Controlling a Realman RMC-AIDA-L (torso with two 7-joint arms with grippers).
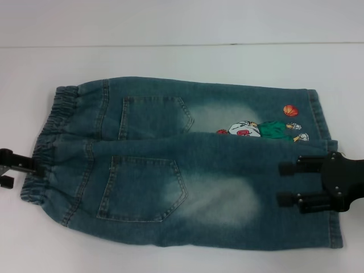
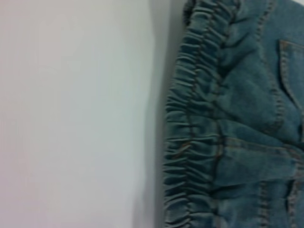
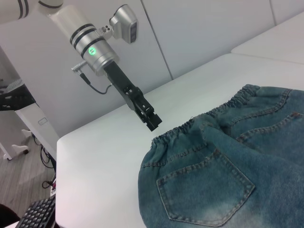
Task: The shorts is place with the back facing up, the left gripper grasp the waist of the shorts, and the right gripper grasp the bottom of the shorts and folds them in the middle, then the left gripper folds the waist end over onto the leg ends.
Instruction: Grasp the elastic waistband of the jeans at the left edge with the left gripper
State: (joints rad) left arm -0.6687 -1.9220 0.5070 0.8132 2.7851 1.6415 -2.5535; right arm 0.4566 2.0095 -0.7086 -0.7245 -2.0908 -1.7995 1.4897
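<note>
Head view: the shorts [image 1: 187, 165] lie flat on the white surface [image 1: 170, 57], back side up, both pockets showing.
Where the shorts are: in the middle of the surface, with the waist [image 1: 48, 136] toward the robot's left and the leg ends [image 1: 327, 187] toward its right.
Fold so far: one leg looks to lie partly over the other, but the fold down the middle does not seem done yet.
Left claw [image 1: 7, 168]: it sits at the left edge of the head view, just beside the waist. Whether its fingers are spread or pressed together cannot be told.
Right claw [image 1: 284, 183]: it hangs over the near leg, close to the hem. Its two fingers [image 1: 293, 168] are spread apart and pinch nothing.
Left wrist view: the ruffled waist [image 2: 194, 133] fills one side, with bare surface beside it.
How the shorts will handle: they are soft, floppy denim, light, not slippery and not easy to break. They will sag and bend when lifted.
Where to take hold: the thick, bunchy waist band is a good spot for the left claw to pinch.
Likely next job: grasp the waist and the hem and fold the shorts down the middle.
</note>
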